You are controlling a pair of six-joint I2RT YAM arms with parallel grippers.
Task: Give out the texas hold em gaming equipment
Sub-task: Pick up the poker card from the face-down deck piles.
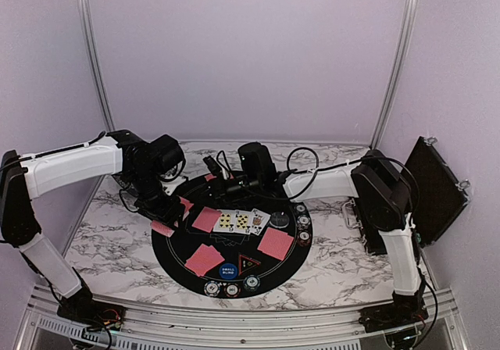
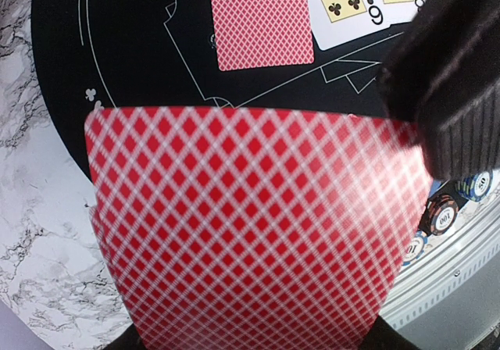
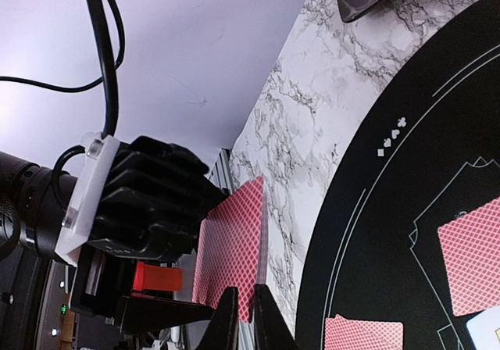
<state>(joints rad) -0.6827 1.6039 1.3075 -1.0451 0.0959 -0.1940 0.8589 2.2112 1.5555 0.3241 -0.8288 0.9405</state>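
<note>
Evidently the left gripper (image 1: 167, 214) was clamped on a red-backed card (image 2: 250, 225), holding it above the left rim of the round black mat (image 1: 187, 244). Whether more cards lay behind it could not be told. The right gripper (image 3: 244, 323) reached in from the right side. Its fingers were drawn nearly together with that card's lower edge between them, though whether they actually gripped it could not be told. On the mat lay several face-down cards (image 1: 275, 243) around a row of face-up cards (image 1: 242, 221), a nine of clubs (image 2: 344, 2) among them. A blue small-blind button (image 1: 227, 269) sat near the front, with a black triangular marker (image 1: 248, 262) just beside it. Three poker chips (image 1: 232, 290) lined the near rim.
</note>
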